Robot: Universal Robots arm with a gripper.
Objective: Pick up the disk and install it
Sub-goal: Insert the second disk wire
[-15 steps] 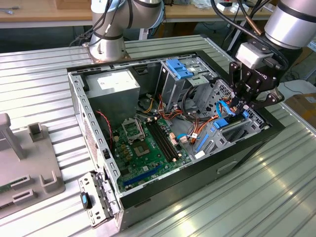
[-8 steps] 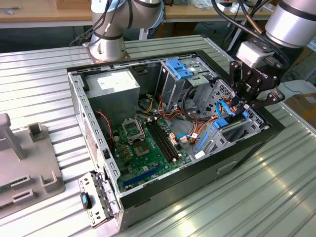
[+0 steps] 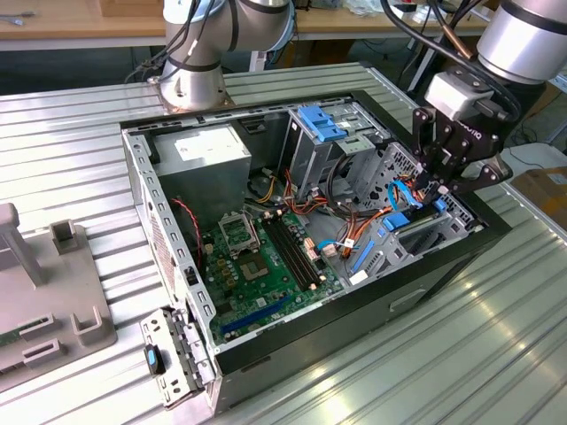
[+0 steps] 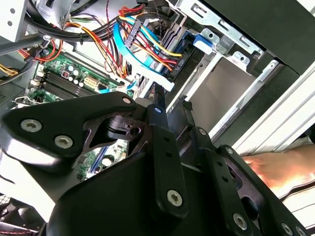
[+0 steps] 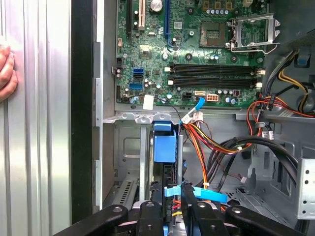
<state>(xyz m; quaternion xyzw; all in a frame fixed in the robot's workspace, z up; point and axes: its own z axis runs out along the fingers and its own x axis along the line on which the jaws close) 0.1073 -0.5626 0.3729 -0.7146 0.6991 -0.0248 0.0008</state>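
Listener: Counts in the exterior view, please?

Describer: Two robot arms are seen, with one gripper. One open computer case is laid on a ribbed metal table. One green motherboard is exposed inside. The gripper is lowered into the drive cage at the exterior view's right. One disk is made out there by its blue rail, just beneath the gripper.

Listener: And the second wrist view?

Describer: The gripper is pointed at a bundle of cables in red, yellow, orange and blue. One hand is seen blurred outside the case wall.

Listener: And the first wrist view?

Describer: The disk is shown edge-on, standing in its slot in the cage. Its blue end is turned toward the motherboard, and its other end is reached by the gripper. The disk is lined up between the jaws; whether it is clenched or released cannot be told. Four memory slots, one processor socket and one hand on the table are counted.
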